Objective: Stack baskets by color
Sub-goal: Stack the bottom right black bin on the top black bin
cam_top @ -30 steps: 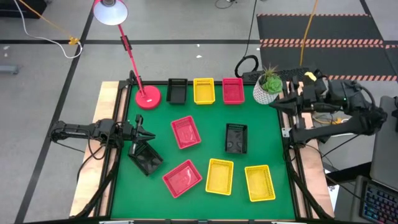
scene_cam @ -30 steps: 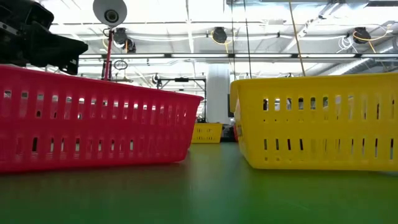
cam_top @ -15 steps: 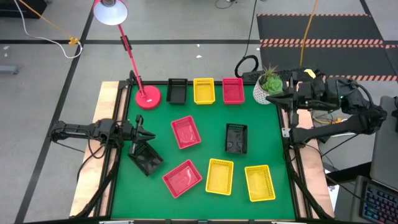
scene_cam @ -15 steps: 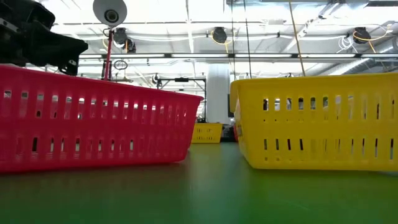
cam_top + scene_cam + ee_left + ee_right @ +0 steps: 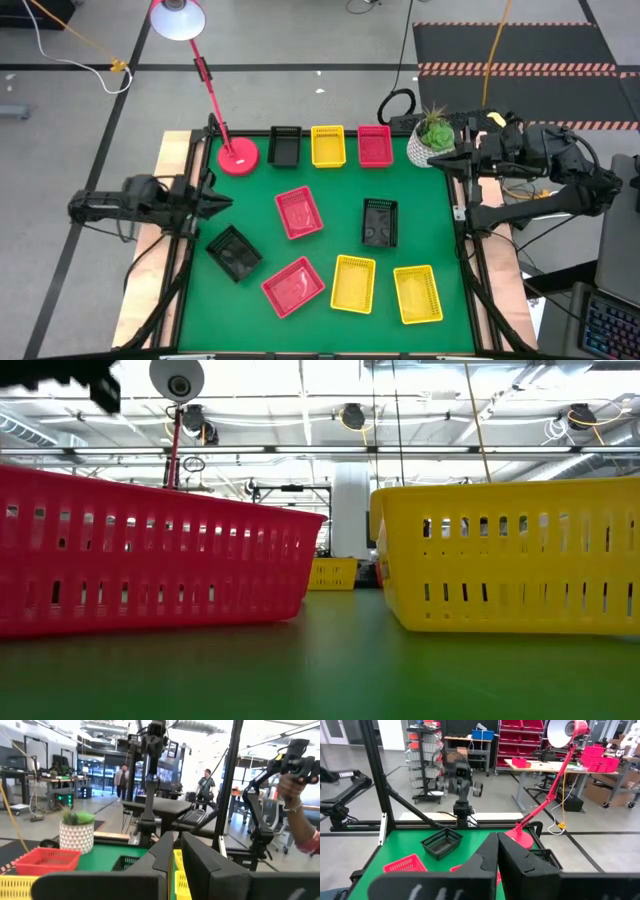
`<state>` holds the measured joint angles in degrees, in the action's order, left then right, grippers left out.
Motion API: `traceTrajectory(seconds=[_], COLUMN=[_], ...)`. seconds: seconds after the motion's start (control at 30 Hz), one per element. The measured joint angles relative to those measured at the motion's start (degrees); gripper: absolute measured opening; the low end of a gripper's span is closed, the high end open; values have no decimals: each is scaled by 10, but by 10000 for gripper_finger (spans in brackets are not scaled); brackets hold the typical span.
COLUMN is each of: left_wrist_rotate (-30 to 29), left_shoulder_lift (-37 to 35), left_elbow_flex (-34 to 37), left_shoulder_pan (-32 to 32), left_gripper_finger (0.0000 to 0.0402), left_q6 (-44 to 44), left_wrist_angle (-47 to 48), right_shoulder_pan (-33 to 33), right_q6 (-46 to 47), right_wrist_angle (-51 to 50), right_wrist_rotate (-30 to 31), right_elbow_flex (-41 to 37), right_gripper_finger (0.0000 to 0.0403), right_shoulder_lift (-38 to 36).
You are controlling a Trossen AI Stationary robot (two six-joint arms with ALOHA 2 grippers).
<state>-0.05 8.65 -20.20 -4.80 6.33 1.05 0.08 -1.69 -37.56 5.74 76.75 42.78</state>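
The left claw is empty and has risen near the left edge of the table — a moment ago it was lower, above and just behind the black basket. Its fingers look almost shut with nothing between them, though it is hard to be sure. The black basket sits alone near the left side, beside a red basket. The right claw is shut and empty, by the plant pot — it has hardly moved.
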Motion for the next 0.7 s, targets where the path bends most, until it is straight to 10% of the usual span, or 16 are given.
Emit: traceTrajectory(seconds=[0.7], left_wrist_rotate=[0], left_shoulder_lift=[316], left_elbow_flex=[-554], left_shoulder_pan=[0], left_gripper_finger=[42], left_q6=[-47], left_wrist_angle=[322], right_shoulder_pan=[0], right_q6=[0], right_wrist_angle=[0], right_wrist_rotate=[2], right_elbow_flex=[0], right_gripper_finger=[0], right_shoulder_lift=[0])
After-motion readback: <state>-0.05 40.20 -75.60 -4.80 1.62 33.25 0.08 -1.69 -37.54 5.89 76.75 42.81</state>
